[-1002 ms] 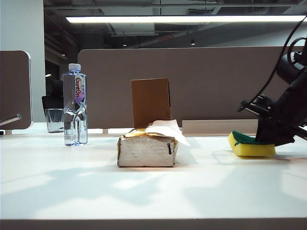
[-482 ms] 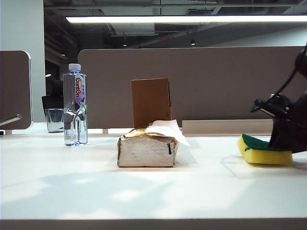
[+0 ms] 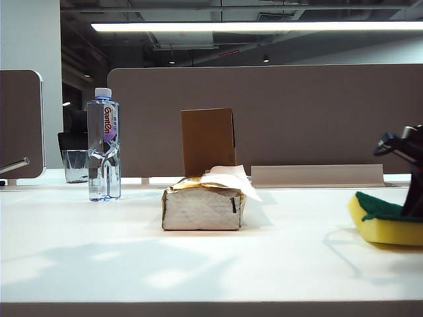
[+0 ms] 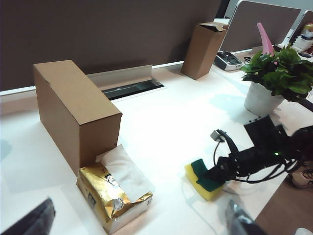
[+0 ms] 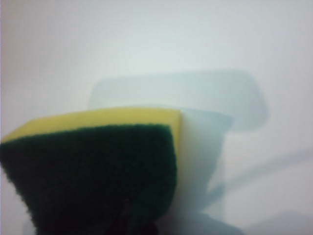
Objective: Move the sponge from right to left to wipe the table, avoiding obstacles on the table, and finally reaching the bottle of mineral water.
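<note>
Right hand [image 4: 211, 177] is clamped on the sponge [image 3: 386, 221] at the desk's [image 3: 198, 264] far right, left hand [image 4: 137, 223] hovering wide open, and honestly a straight sweep could plow into the tissue pack [image 3: 203, 205].

Only one legible marking is showing: red vertical lettering reading "Ganten" on the purple-white label of the bottle of mineral water [image 3: 104, 144]. Smaller print beside that lettering is remaining too small to read.
</note>
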`<state>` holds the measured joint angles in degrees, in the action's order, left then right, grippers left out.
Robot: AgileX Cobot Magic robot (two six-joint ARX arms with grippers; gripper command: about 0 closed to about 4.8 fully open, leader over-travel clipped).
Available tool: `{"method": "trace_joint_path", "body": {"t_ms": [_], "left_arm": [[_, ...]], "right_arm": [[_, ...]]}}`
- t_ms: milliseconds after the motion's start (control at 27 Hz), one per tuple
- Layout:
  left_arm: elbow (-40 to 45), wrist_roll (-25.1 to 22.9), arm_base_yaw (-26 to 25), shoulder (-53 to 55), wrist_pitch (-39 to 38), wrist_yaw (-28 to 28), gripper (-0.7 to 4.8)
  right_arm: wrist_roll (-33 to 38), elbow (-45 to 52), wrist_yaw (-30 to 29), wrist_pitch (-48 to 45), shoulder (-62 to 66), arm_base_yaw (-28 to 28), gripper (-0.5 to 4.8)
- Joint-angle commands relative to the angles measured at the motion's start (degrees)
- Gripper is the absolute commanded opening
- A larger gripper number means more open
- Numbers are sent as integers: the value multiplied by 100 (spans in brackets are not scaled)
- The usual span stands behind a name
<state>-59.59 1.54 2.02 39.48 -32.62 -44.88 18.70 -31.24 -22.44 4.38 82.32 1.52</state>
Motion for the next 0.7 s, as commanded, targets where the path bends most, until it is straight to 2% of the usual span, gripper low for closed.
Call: {"method": "trace_joint_path", "body": {"t_ms": [37,371,705], "left_arm": [[-35,52,4,-50,4,-39,453],[-35,61,4,-127,-55,-42,453],[-35,57,4,-133,-310,-39,453]], "right_arm": [[105,435,280,793,-210,9,-9],[299,1429,129,964,-1189,11,-9],[205,1580,-125,1683,-2186,15,-9]]}}
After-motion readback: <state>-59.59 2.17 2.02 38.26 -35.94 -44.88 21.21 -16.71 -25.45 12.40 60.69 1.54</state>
